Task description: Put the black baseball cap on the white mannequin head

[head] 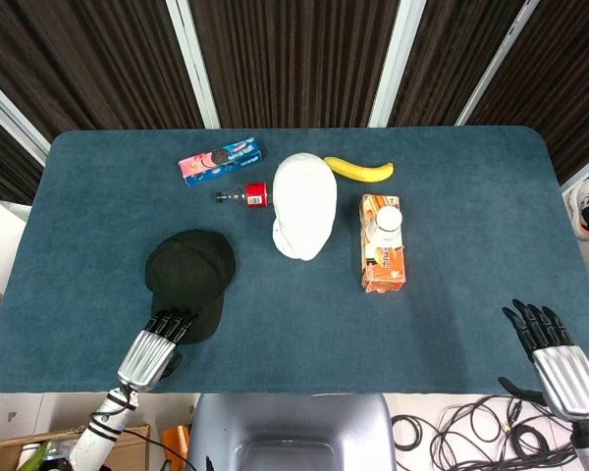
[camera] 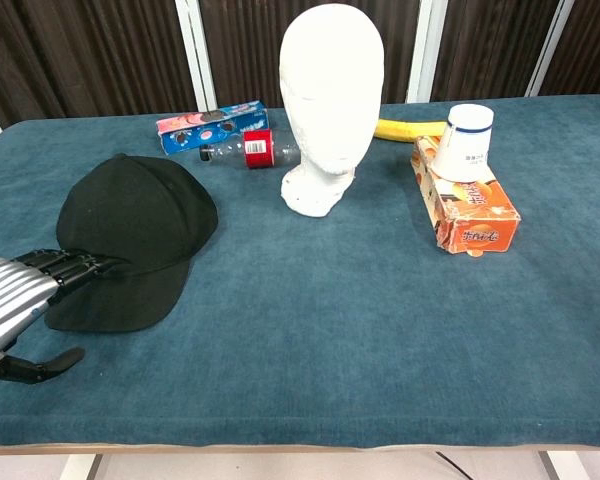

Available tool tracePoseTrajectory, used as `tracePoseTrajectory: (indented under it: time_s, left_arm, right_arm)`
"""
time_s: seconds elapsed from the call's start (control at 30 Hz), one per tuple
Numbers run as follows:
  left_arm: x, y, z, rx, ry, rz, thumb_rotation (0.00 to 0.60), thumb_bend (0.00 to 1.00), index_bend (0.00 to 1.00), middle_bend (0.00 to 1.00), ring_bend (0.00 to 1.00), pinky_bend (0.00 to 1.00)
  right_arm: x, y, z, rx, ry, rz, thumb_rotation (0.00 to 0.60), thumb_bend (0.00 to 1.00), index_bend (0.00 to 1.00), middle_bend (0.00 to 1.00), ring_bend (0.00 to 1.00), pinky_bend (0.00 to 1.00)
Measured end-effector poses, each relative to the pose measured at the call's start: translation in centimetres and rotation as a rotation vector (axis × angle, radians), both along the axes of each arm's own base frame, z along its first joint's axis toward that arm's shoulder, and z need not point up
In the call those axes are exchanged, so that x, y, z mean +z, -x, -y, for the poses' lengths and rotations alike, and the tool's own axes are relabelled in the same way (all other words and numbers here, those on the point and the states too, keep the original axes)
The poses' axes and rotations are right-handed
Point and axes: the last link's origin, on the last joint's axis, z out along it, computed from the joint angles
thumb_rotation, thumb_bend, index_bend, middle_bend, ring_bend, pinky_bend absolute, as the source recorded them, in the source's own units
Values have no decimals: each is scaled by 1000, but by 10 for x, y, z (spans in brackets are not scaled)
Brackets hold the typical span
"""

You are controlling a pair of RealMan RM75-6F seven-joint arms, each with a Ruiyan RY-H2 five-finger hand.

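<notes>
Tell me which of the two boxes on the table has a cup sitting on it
The orange carton, right of the white mannequin head, carries the white paper cup upside down on top. The blue-and-pink cookie box at the back has nothing on it.

In the chest view the left robot hand [camera: 20, 295] is cut off by the frame's left edge. The banana [camera: 408, 129] sits partly hidden behind the mannequin head [camera: 331, 105]. The bottle's [camera: 250, 150] label print is too small to read.

A biscuit box [head: 221, 161], bottle [head: 242, 196], banana [head: 358, 170], and cup [camera: 465, 142] atop an orange carton [head: 383, 257].
</notes>
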Motion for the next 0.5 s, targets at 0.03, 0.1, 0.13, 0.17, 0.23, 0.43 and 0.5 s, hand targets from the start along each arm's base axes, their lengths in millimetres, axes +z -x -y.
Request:
tracePoseTrajectory:
  time_s: [0.03, 0.1, 0.13, 0.17, 0.23, 0.43, 0.5]
  left_arm:
    - [0, 0, 0, 2, 0, 0, 600, 329, 172, 196, 159, 217]
    - [-2, 2, 0, 5, 0, -4, 600, 329, 176, 201, 161, 217]
    - [-3, 2, -1, 7, 0, -7, 600, 329, 181, 205, 165, 218]
    - [-4, 3, -1, 8, 0, -12, 600, 329, 185, 207, 167, 218]
    - [-7, 6, -2, 12, -2, -28, 600, 330, 198, 213, 176, 224]
    - [-16, 14, -8, -1, -46, -95, 600, 332, 274, 274, 225, 248]
    - [-19, 15, -10, -20, -75, -116, 600, 332, 300, 300, 247, 260]
  right_arm:
    - [0, 0, 0, -1, 2, 0, 600, 76, 0, 0, 0, 0]
    - [0, 0, 0, -2, 4, 1, 600, 76, 0, 0, 0, 0]
    - [0, 0, 0, -3, 6, 0, 600, 76, 0, 0, 0, 0]
    - [1, 1, 0, -4, 6, -2, 600, 76, 0, 0, 0, 0]
    - [0, 1, 0, -8, 6, -2, 600, 76, 0, 0, 0, 0]
    - [-2, 1, 1, -5, -4, -8, 600, 76, 0, 0, 0, 0]
    - [-2, 1, 1, -7, -5, -9, 600, 76, 0, 0, 0, 0]
